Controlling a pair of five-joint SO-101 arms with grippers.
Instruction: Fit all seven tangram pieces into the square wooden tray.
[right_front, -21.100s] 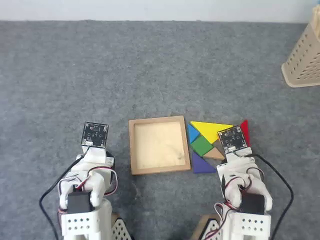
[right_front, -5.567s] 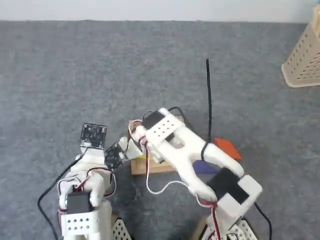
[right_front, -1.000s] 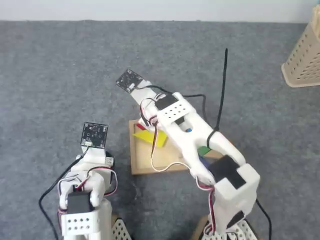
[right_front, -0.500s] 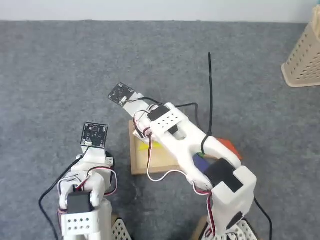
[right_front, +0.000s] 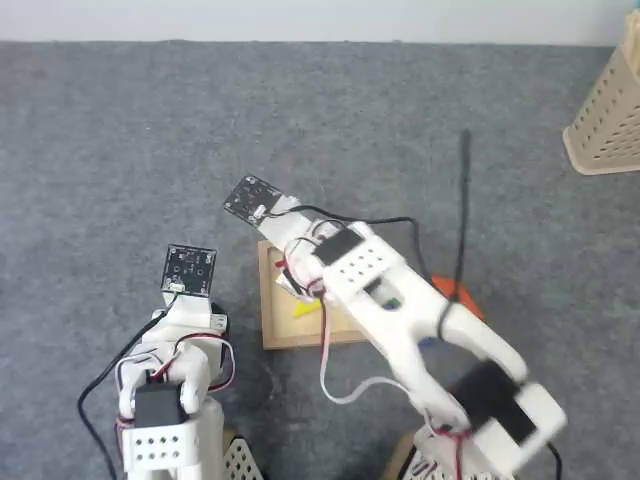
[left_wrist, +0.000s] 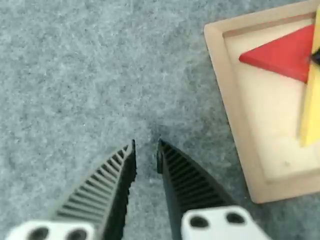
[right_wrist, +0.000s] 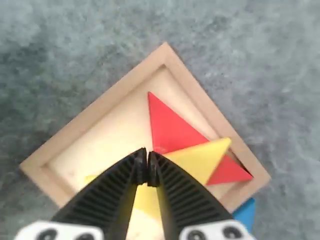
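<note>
The square wooden tray (right_front: 266, 320) lies on the grey carpet in front of both arms. In the right wrist view a red triangle (right_wrist: 172, 130) lies flat in the tray (right_wrist: 100, 107), and a yellow triangle (right_wrist: 200, 160) rests partly over it. My right gripper (right_wrist: 147, 159) is shut, its tips just above where the red and yellow pieces meet. The right arm (right_front: 350, 265) covers much of the tray from above, leaving a strip of the yellow piece (right_front: 305, 307) showing. My left gripper (left_wrist: 146, 146) hangs over bare carpet beside the tray's corner (left_wrist: 235, 130), shut but for a thin slit, holding nothing.
An orange-red piece (right_front: 455, 292) lies on the carpet right of the tray, partly under the right arm. A blue piece (right_wrist: 245, 215) sits just outside the tray's rim. A beige slotted basket (right_front: 610, 100) stands at the far right. The left arm (right_front: 180, 340) is folded near the front edge.
The right arm has swung over the tray and shifted toward the front. The yellow triangle has slid from the tray's back part toward its front. The left arm has not moved.
</note>
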